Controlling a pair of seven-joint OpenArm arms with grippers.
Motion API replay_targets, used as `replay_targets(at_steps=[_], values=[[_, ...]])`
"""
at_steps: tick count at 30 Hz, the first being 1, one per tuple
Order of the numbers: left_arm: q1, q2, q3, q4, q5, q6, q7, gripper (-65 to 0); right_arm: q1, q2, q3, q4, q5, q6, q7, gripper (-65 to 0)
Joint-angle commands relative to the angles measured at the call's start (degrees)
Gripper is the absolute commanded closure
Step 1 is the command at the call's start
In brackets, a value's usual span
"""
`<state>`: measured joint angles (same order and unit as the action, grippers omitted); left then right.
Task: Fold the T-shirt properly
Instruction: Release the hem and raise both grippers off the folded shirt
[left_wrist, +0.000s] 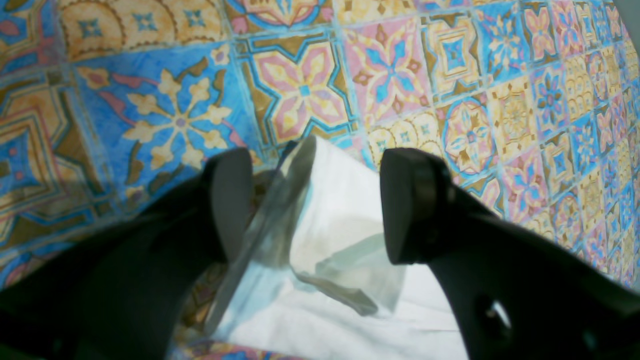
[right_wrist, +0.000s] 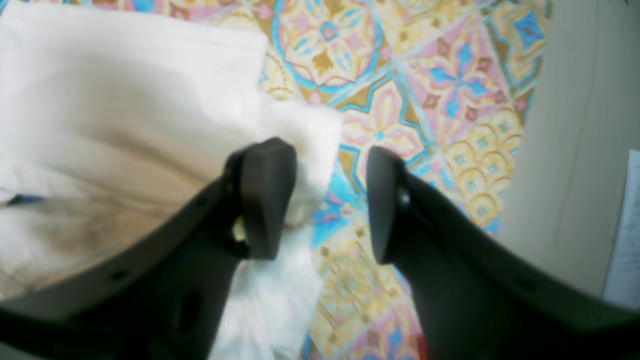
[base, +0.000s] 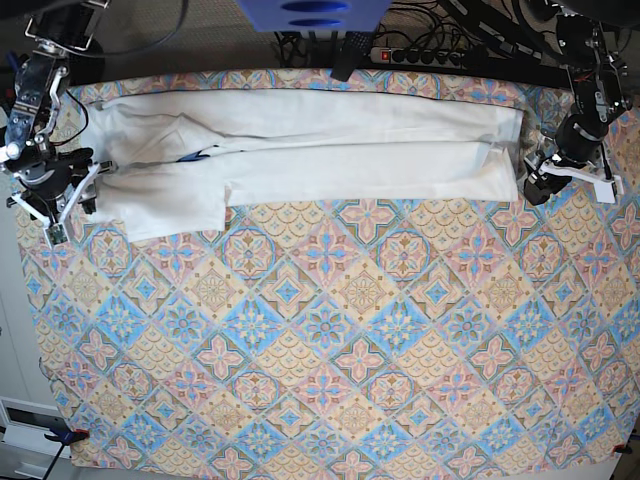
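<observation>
The white T-shirt (base: 330, 150) lies plain side up as a long folded strip across the far part of the table, with one sleeve part hanging lower at the left and a bit of blue print peeking out (base: 196, 155). My left gripper (base: 535, 185) is at the shirt's right end. In the left wrist view it (left_wrist: 320, 205) is open, and a corner of the white cloth (left_wrist: 345, 190) lies between the fingers. My right gripper (base: 68, 205) is at the shirt's left end. In the right wrist view it (right_wrist: 325, 200) is open, with the cloth edge (right_wrist: 125, 90) under its left finger (right_wrist: 265, 195).
A colourful tile-patterned cloth (base: 330, 330) covers the table. A blue object (base: 315, 12) and a power strip with cables (base: 400, 55) sit behind the far edge. A beige surface (right_wrist: 575, 150) lies beyond the table edge beside my right gripper.
</observation>
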<state>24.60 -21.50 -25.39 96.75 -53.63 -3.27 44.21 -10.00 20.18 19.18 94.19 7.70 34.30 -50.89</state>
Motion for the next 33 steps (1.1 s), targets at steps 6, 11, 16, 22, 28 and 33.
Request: replay_targets(at_steps=[6, 11, 16, 22, 28, 33], values=[[0.1, -0.7, 0.3, 0.9, -0.4, -0.6, -0.6, -40.2, 12.3, 0.9, -9.8, -11.9, 1.0, 0.1, 2.2, -26.3], [0.4, -0.8, 0.3, 0.9, -0.4, -0.6, -0.6, -40.2, 16.9, 0.9, -11.0, -22.3, 1.0, 0.1, 5.2, -26.3], [0.4, -0.9, 0.3, 0.9, -0.4, -0.6, -0.6, -40.2, 18.7, 0.9, -11.0, -30.8, 1.0, 0.1, 8.7, -26.3], [0.1, -0.9, 0.3, 0.9, -0.4, -0.6, -0.6, -40.2, 19.7, 0.9, -11.0, -37.5, 1.0, 0.1, 12.0, -26.4], [0.0, -0.9, 1.4, 0.9, -0.4, -0.6, -0.6, -40.2, 20.6, 0.9, -11.0, -39.1, 1.0, 0.1, 13.0, -26.4], [-0.1, -0.9, 1.9, 0.9, -0.4, -0.6, -0.6, -40.2, 20.3, 0.9, -11.0, -39.1, 1.0, 0.1, 13.0, -26.3]])
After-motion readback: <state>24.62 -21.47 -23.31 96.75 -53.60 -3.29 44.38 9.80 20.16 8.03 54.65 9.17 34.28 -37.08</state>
